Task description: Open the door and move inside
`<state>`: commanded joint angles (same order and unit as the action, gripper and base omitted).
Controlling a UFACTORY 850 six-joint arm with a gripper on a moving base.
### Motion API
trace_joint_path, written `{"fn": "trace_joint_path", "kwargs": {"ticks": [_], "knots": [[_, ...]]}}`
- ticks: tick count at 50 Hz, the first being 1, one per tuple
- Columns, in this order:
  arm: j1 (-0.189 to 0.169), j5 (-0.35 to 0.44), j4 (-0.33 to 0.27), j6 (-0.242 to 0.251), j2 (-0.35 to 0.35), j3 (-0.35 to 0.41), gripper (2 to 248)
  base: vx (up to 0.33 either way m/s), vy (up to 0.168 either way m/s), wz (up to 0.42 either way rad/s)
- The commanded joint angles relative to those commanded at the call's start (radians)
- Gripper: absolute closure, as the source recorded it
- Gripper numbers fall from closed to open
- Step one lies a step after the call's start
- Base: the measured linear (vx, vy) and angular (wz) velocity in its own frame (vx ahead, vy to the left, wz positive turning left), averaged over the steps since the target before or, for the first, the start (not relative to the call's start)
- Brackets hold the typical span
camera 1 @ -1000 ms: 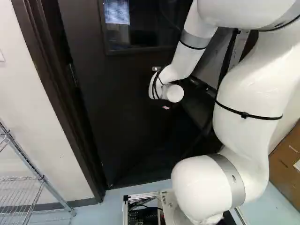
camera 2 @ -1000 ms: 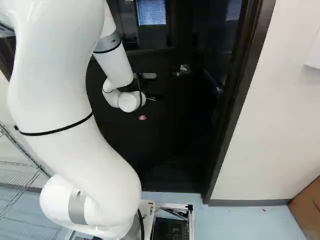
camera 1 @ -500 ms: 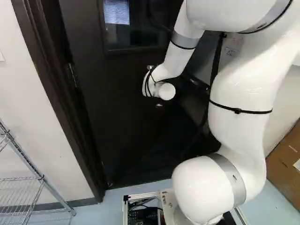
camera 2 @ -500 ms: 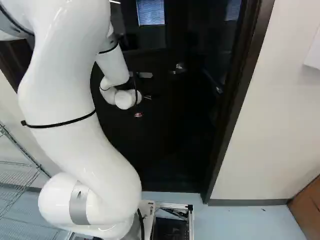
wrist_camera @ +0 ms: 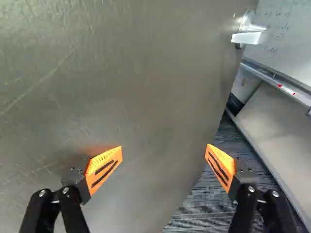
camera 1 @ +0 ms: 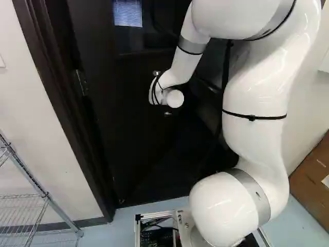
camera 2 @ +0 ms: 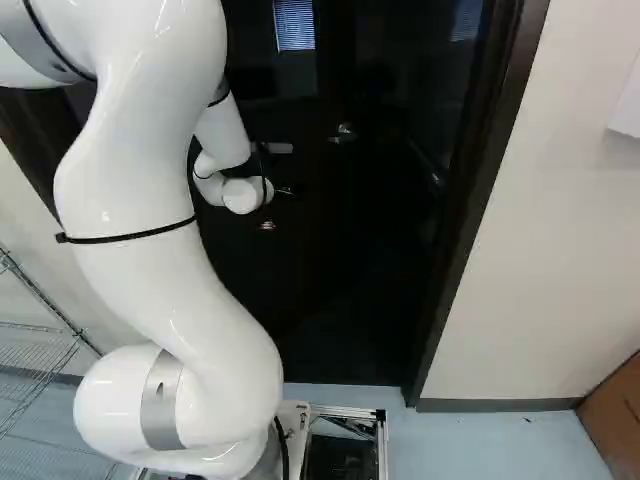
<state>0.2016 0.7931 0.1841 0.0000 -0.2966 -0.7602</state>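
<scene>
Best to push the door (wrist_camera: 121, 87) by its face, near the free edge, with slow, even pressure along its swing away from the base (camera 1: 154, 214). Already ajar by the look of it, and ahead of the claw (wrist_camera: 164, 151), with the lever handle (wrist_camera: 248, 36) farther along near that edge; probably no need to grasp it now. Watch for slipping off past the edge, with one finger over the panel and the other over the floor (wrist_camera: 199, 208) beyond. Open wide, fingers well apart and with nothing clamped between; impossible to tell whether touching the panel. Only then roll through, minding the door frame (camera 2: 480, 215). As for the arm (camera 1: 257, 92), raised high from its lowest joint, bent over at the top, then reaching forward and down to the door.
</scene>
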Motion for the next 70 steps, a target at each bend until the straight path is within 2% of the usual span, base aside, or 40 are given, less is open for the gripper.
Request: {"fn": "trace_joint_path", "kwargs": {"ticks": [70], "knots": [[0.152,0.000,-0.006,0.000,-0.235,-0.295,3,0.000,0.000,0.000]]}}
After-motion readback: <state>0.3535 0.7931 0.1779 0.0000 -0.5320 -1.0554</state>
